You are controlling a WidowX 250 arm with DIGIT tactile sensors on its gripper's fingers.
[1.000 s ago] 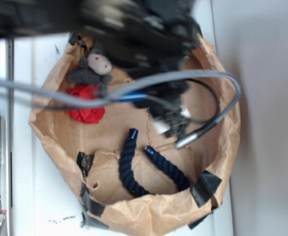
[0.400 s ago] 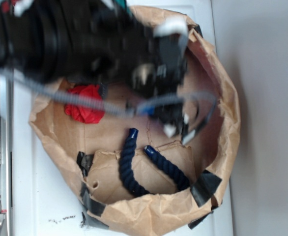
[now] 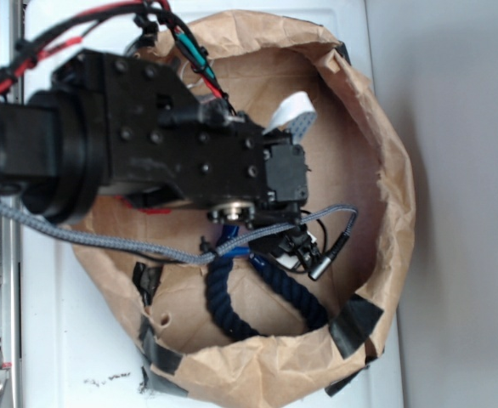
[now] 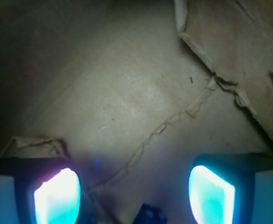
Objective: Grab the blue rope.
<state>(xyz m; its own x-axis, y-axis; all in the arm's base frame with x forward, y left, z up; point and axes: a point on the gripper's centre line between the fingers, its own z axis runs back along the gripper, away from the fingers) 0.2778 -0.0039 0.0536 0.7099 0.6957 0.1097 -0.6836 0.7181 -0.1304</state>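
The blue rope (image 3: 232, 310) is a thick dark navy twisted rope bent in a U, lying on the floor of a brown paper bag (image 3: 385, 170) at its near side. Its two ends show just below my arm in the exterior view. My gripper (image 3: 287, 246) hangs over the bag, just above the rope's ends. In the wrist view the gripper (image 4: 134, 193) is open, with two glowing pads (image 4: 57, 196) wide apart and nothing between them. One glossy blue rope end (image 4: 150, 215) shows at the bottom edge, between the pads.
A thin grey braided cable (image 3: 104, 242) loops across the bag below the arm, with a metal plug (image 3: 330, 255) at its end. A red cloth (image 3: 151, 206) is mostly hidden under the arm. Black tape patches (image 3: 355, 327) hold the bag's rim. Torn paper seams (image 4: 206, 88) cross the bag floor.
My arm has swung down and toward the near side of the bag, now covering most of the red cloth and the grey toy. The rope has not moved.
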